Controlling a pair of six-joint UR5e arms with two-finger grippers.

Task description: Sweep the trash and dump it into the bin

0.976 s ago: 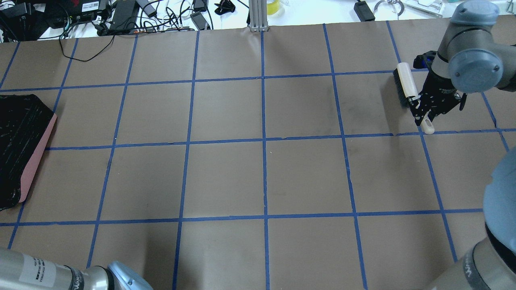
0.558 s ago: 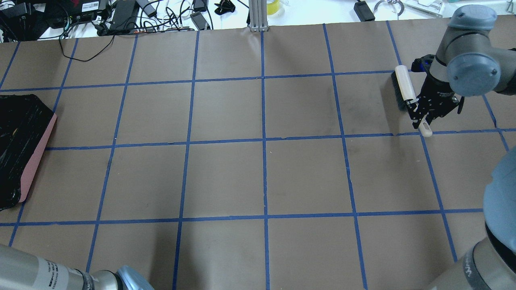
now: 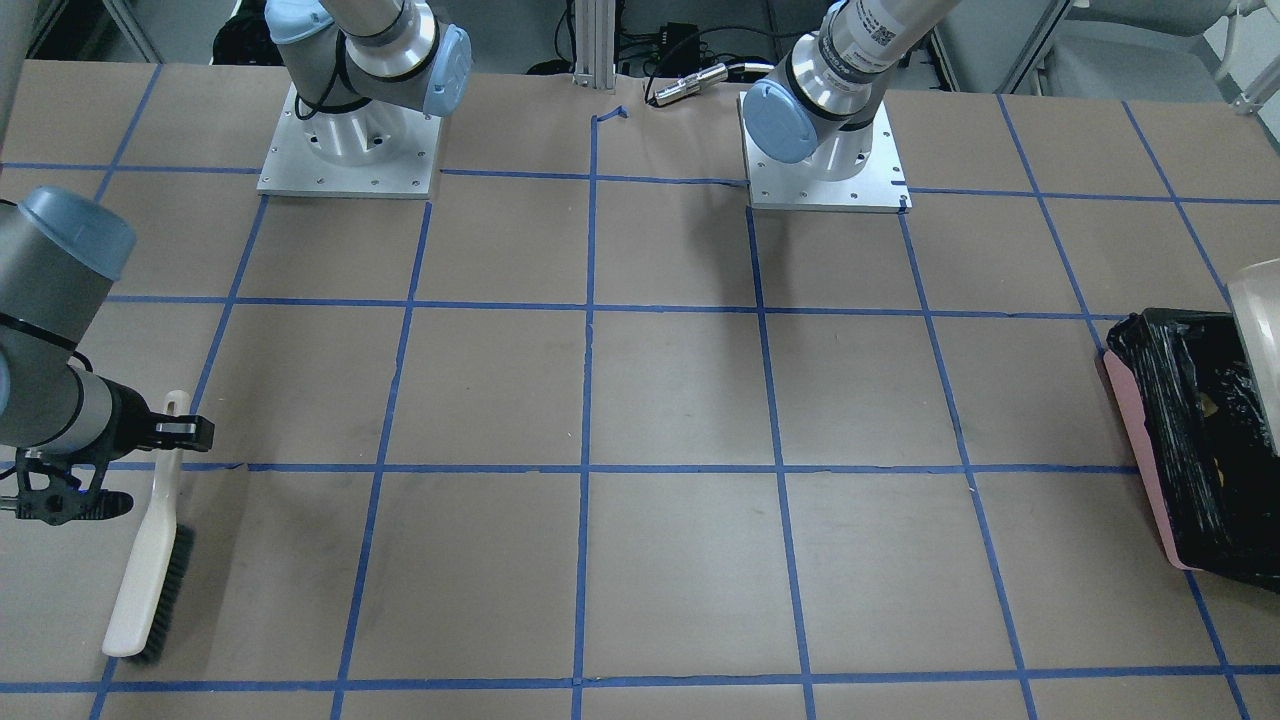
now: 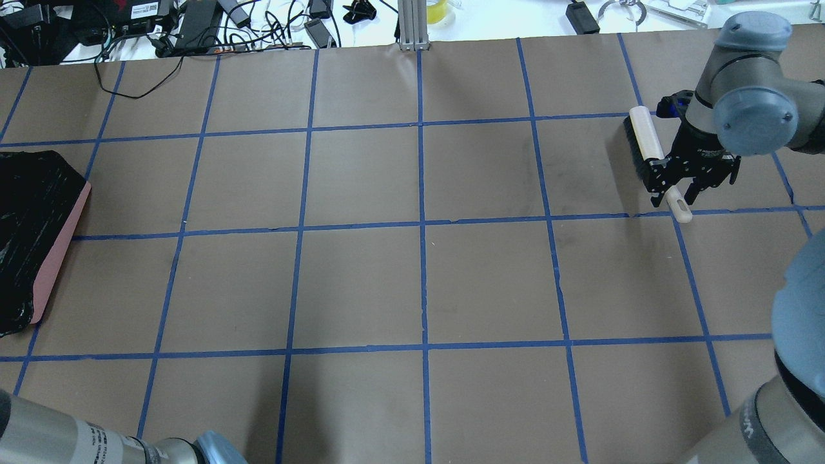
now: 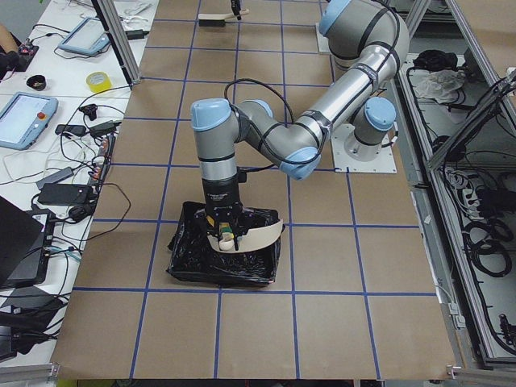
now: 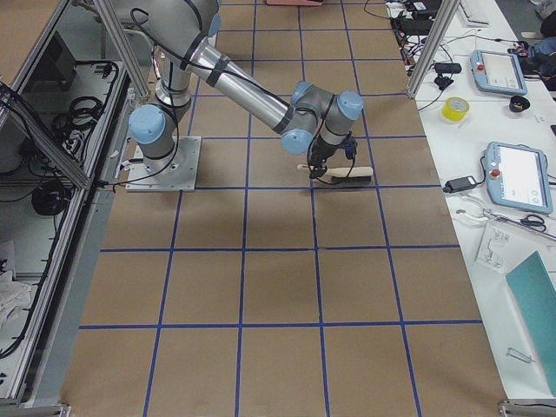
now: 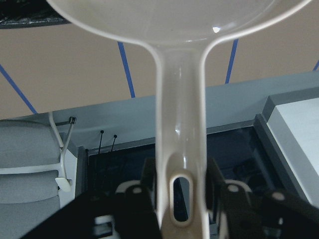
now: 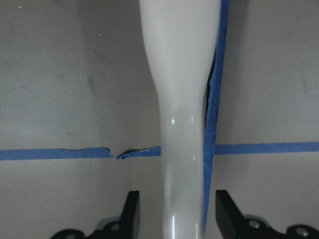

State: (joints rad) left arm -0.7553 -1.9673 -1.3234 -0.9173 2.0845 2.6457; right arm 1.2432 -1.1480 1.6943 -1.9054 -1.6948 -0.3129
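Trash [image 3: 1207, 402]: only a yellowish fleck shows, inside the black bag; it is too small to tell which piece it is.
Bin [image 4: 59, 252]: a pink container lined with a crinkled black bag, at the table's left edge in the overhead view and about mid-depth. It stands well apart from the brush.
Dustpan [image 5: 256, 235]: beige, held in the air over the bin, with its pan above the bag. Its handle [image 7: 180, 149] runs back between the left fingers.
Left gripper [image 7: 182, 199]: clamped on the dustpan handle. One finger [image 7: 149, 181] presses each side, near the hanging hole.
Brush [image 4: 646, 138]: beige with black bristles, lying flat on the table at the far right. Its bristles point left in the overhead view.
Right gripper [image 4: 677, 195]: low over the near end of the brush handle. Its fingers [image 8: 130, 211] are spread wide, and a gap shows between each finger and the handle, so it grasps nothing.
Table [image 4: 361, 283]: brown paper ruled into squares with blue tape.
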